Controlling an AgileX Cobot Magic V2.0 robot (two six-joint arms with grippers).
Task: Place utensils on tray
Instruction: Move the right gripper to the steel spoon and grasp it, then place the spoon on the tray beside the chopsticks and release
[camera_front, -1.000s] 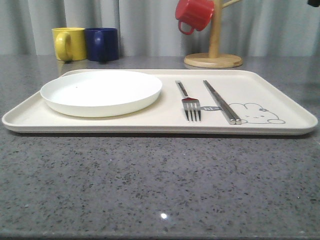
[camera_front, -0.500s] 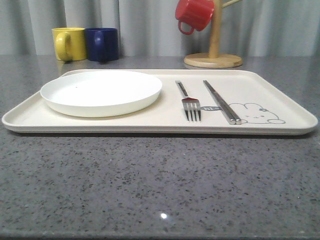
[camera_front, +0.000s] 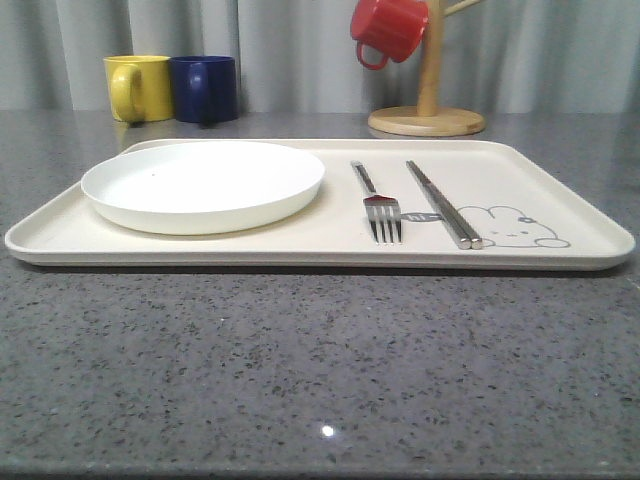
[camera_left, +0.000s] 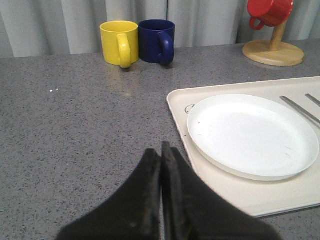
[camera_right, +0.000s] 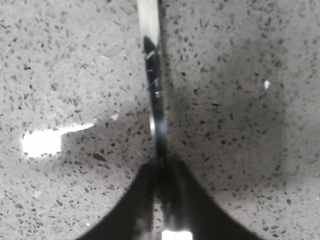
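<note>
The large cream rectangular tray (camera_front: 560, 250) with rounded corners and a low rim lies across the grey speckled stone table (camera_front: 320, 370), and from the front we read it from its left end. There a round white plate (camera_front: 203, 185) rests on it. Beside the plate, toward the right, we see the slim silver metal fork (camera_front: 378, 205) lying flat on the tray, tines toward the near edge. Just beside the fork, and apart from it, the pair of flat metal chopsticks (camera_front: 443, 204) lies angled, its near ends touching the grey rabbit drawing (camera_front: 512, 228).

Behind the tray we find a yellow ceramic mug (camera_front: 138, 87) and a dark blue mug (camera_front: 204, 88) standing side by side, and further right a wooden mug stand (camera_front: 428, 110) with a red mug (camera_front: 390, 28) hung on it.

In the left wrist view our left gripper (camera_left: 161, 155) has its black fingers pressed together with nothing between them, above bare table just beside the tray's corner (camera_left: 175, 100).

In the right wrist view our right gripper (camera_right: 161, 172) is clenched on a shiny, thin metal utensil handle (camera_right: 152, 65), seen edge-on above the table (camera_right: 240, 100). We cannot tell which utensil it is.
</note>
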